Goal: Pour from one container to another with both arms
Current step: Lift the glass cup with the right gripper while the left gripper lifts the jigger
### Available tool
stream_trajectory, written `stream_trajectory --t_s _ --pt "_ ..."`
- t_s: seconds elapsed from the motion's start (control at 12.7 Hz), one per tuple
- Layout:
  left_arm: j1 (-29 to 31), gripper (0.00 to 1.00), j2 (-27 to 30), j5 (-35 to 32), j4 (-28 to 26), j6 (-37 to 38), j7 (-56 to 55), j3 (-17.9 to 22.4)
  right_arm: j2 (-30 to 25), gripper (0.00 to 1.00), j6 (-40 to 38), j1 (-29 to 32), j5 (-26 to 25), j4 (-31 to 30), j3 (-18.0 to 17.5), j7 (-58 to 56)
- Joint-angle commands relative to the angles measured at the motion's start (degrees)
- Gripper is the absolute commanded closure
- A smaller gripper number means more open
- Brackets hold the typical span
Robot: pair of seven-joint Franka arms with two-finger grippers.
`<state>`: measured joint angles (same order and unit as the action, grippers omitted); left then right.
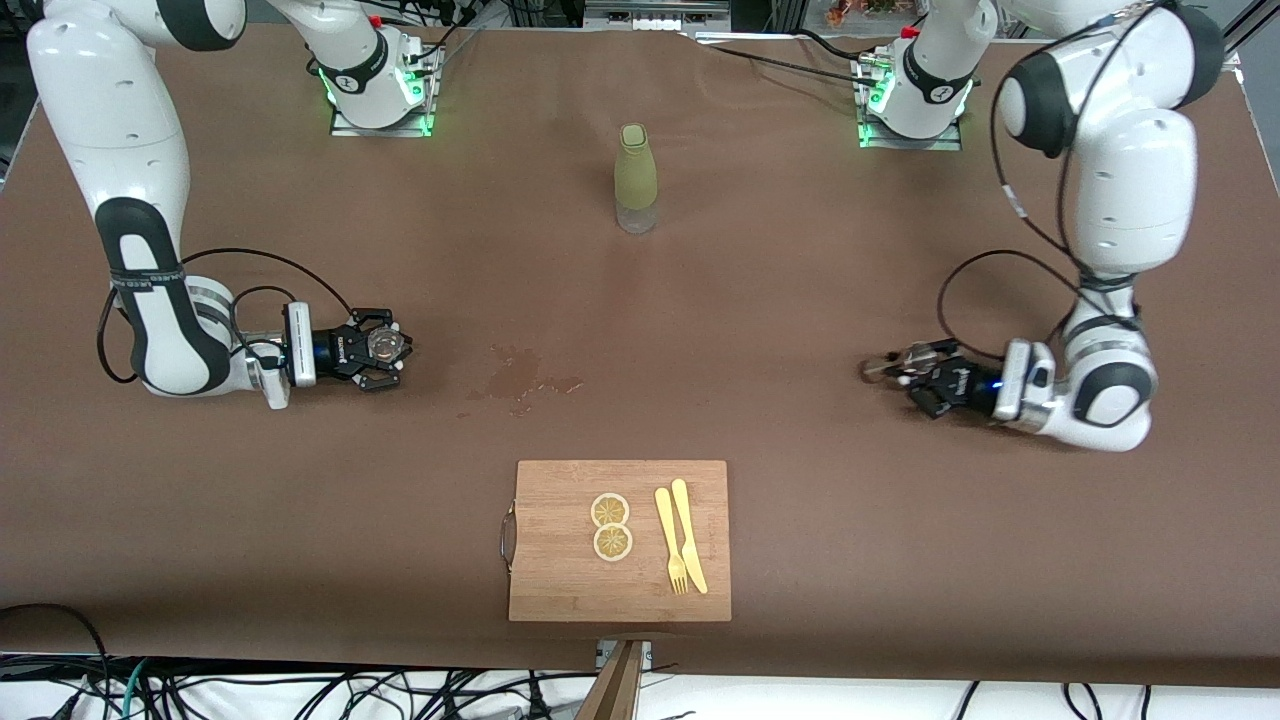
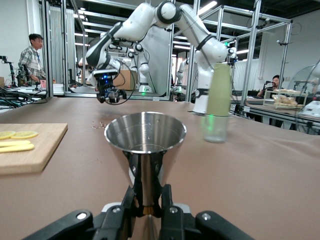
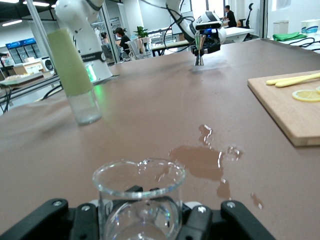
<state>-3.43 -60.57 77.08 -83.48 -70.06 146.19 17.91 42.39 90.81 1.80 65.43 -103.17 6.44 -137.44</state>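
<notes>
The tiny clear glass [image 1: 384, 345] [image 3: 138, 197] stands upright between the fingers of my right gripper [image 1: 390, 348] [image 3: 140, 210], which is shut on it low over the table toward the right arm's end. The small silver metal cup [image 1: 871, 369] [image 2: 145, 132] is upright too. My left gripper [image 1: 893, 370] [image 2: 147, 202] is shut on its narrow lower part, low over the table toward the left arm's end. Each wrist view shows the other gripper in the distance: the right gripper [image 2: 110, 92] and the left gripper [image 3: 205, 42] with the cup [image 3: 199, 56].
The tall olive-green bottle [image 1: 635, 180] [image 2: 218, 102] [image 3: 75, 75] stands mid-table near the bases. A wet patch [image 1: 515, 378] [image 3: 200, 162] lies on the brown cloth between the grippers. The wooden cutting board [image 1: 560, 570] near the front edge carries lemon slices [image 1: 610, 525] and a yellow fork and knife [image 1: 681, 548].
</notes>
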Motion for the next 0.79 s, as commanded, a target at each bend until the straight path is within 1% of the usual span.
stream_trajectory --t_s 0.0,0.24,0.39,0.47,0.71 --pt "-5.68 1.0 1.33 5.95 -1.24 -5.33 -3.79 -0.41 -5.64 0.84 2.61 0.93 0.48 -1.42 -4.06 8.56" --pt "-13.59 1.0 2.56 13.68 -1.24 -11.22 -9.15 -0.68 -9.25 0.84 6.83 0.93 0.48 -1.59 -7.84 16.12" --pt "-17.03 1.0 3.26 19.05 -1.24 -16.48 -12.49 -3.04 -10.92 0.84 9.29 0.93 0.4 -2.21 -10.82 22.01" --pt "-18.09 1.0 3.52 19.85 -1.07 -20.08 -13.64 -4.45 -11.45 0.84 11.74 0.84 0.48 -2.21 -12.58 23.25" --pt "-20.64 1.0 3.7 20.47 2.18 -29.4 -16.63 -7.88 -13.21 0.84 18.68 0.58 0.31 -2.38 -17.77 27.38"
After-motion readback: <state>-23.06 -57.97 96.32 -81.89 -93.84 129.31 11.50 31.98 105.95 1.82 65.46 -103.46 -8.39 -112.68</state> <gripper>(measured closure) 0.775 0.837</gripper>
